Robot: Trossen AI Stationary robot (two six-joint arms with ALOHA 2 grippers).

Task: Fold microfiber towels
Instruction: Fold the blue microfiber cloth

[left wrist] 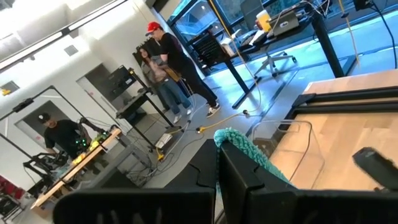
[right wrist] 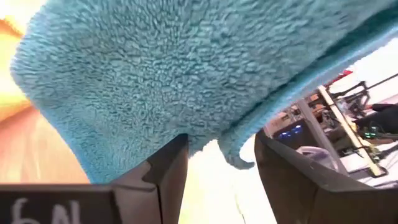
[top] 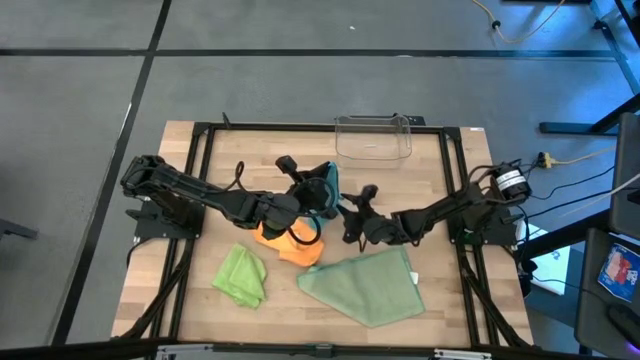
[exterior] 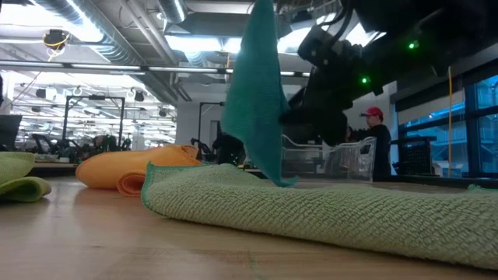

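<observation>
Four microfiber towels are showing in the high view, and the orange towel [top: 288,243] is serving as the landmark: the lime green towel [top: 242,275] is lying just beside it toward the left arm's side, the pale sage green towel [top: 366,284] is spreading just beside it toward the right arm's side, and the teal towel [top: 326,188] is hanging just above it, pinched in the left gripper [top: 312,195]; the right gripper [top: 352,224] is hovering near that teal cloth, and a clear plastic bin [top: 373,138] is sitting well beyond the orange towel. Across the low view, the teal towel is dangling over the sage one, beside the orange bundle. Through the left wrist view, the left fingers are clamping the teal edge. Through the right wrist view, the right fingers [right wrist: 163,167] are standing apart, gripping nothing, teal cloth just ahead.
</observation>
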